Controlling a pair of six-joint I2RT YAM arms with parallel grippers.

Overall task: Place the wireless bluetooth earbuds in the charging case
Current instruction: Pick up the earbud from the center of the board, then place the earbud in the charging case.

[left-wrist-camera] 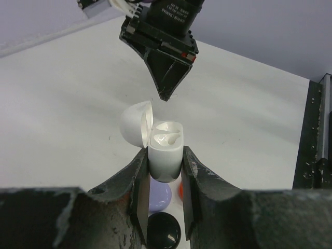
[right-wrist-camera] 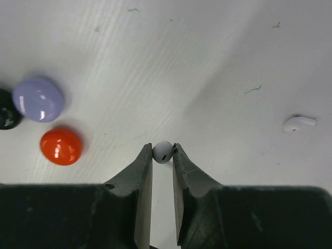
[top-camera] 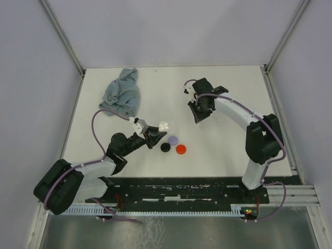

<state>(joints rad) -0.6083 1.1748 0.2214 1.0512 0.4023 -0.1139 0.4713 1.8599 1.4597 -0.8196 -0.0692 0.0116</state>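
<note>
My left gripper [left-wrist-camera: 164, 153] is shut on the white charging case [left-wrist-camera: 166, 158] and holds it upright above the table. The case's lid [left-wrist-camera: 136, 124] is hinged open to the left, and both sockets show. In the top view the case [top-camera: 164, 125] sits left of centre. My right gripper [right-wrist-camera: 163, 149] is above the table, its two fingertips pressed against either side of a small white earbud [right-wrist-camera: 163, 152]. A second white earbud [right-wrist-camera: 300, 123] lies loose on the table to the right. The right gripper [top-camera: 197, 118] stands apart from the case, farther back and to the right.
Three round discs lie near the case: lavender [top-camera: 173, 140], black [top-camera: 165, 147] and red [top-camera: 181, 149]. A crumpled blue-grey cloth [top-camera: 123, 92] lies at the back left. Grey walls enclose the white table on three sides.
</note>
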